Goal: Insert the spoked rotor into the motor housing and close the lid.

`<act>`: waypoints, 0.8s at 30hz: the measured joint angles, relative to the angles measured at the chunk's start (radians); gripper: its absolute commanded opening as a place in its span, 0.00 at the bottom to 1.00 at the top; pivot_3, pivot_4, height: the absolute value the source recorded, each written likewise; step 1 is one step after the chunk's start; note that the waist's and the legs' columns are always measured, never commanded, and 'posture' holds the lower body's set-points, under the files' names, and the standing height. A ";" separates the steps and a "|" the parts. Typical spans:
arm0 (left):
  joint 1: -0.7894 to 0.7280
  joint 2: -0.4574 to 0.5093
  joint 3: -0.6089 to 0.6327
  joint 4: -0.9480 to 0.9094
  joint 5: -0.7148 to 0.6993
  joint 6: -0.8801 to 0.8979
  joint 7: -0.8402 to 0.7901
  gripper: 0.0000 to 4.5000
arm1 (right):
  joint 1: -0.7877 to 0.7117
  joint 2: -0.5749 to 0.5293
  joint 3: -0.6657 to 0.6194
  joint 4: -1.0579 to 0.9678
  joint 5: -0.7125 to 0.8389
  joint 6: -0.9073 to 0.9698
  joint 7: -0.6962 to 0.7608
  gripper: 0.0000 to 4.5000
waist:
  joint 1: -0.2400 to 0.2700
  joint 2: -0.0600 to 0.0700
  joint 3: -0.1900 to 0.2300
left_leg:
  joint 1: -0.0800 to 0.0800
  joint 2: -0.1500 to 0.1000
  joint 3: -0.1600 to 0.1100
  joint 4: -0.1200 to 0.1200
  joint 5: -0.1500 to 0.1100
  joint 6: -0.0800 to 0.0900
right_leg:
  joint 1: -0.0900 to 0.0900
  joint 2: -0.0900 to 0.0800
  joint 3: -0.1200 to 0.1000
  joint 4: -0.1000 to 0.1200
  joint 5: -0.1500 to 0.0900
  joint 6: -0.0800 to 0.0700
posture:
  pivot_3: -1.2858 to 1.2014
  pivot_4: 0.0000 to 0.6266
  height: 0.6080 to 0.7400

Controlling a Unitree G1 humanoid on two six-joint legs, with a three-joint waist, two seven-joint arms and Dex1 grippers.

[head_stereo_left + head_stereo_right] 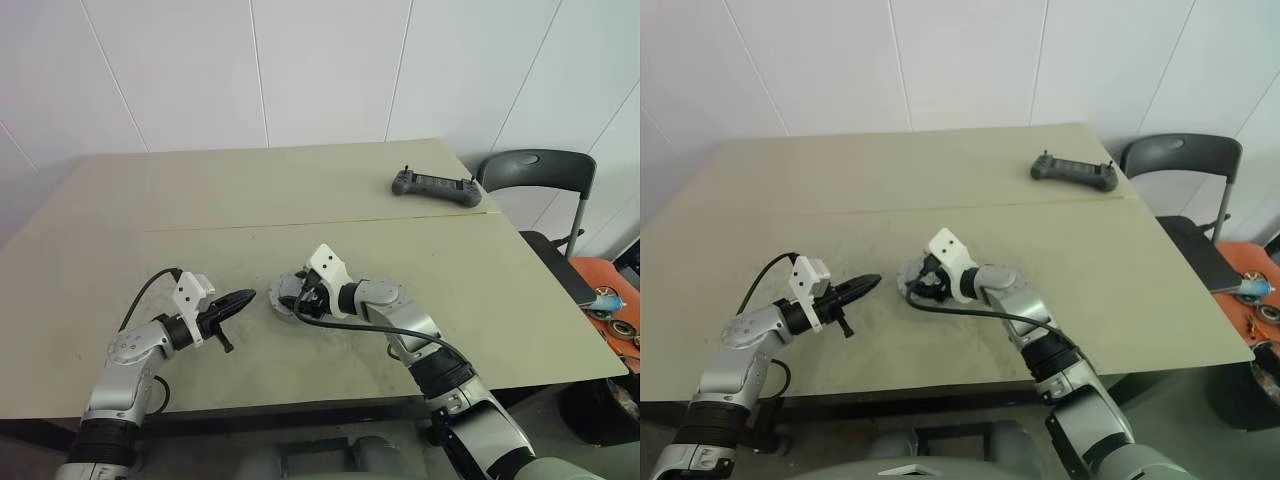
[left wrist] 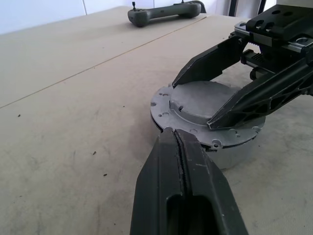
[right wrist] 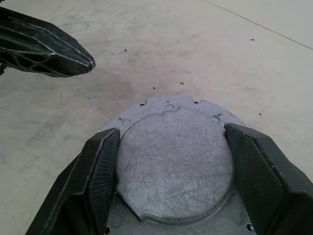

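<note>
The lid [image 3: 173,161], a round grey metal disc with a notched flange and a raised scratched centre, lies flat on the motor housing on the table [image 1: 250,190] in front of me. My right gripper [image 3: 171,129] reaches over it from the right. Its two black fingers [image 3: 100,166] press against opposite sides of the raised centre, shut on it. My left gripper [image 2: 173,134] is shut with nothing in it. It points at the lid from the left, with its tip just short of the flange. A grey wall [image 2: 234,157] runs from the flange down to the table. The spoked rotor is hidden.
A dark grey handheld controller [image 1: 435,185] lies at the table's far right. A black chair [image 1: 535,170] stands beyond the right corner, with orange clutter [image 1: 605,300] on the floor beside the table's right edge. A seam [image 1: 300,222] crosses the tabletop.
</note>
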 measured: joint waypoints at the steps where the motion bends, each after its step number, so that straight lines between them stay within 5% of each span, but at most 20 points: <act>1: 0.000 0.000 0.000 0.000 0.000 0.000 0.000 0.00 | 0.000 0.000 -0.001 0.003 0.000 -0.002 -0.003 0.67 | 0.000 0.000 0.000 | 0.000 0.000 0.000 0.000 0.000 0.000 | 0.000 0.000 0.000 0.000 0.000 0.000 | 0.52 0.00 1.00; 24: 0.000 0.000 0.000 0.016 0.005 -0.002 -0.002 0.00 | 0.000 -0.016 0.001 0.016 -0.003 -0.032 0.021 0.67 | 0.002 0.000 0.000 | 0.001 0.000 0.000 0.000 0.000 0.000 | 0.001 0.000 0.000 0.000 0.000 0.000 | 0.52 0.00 1.00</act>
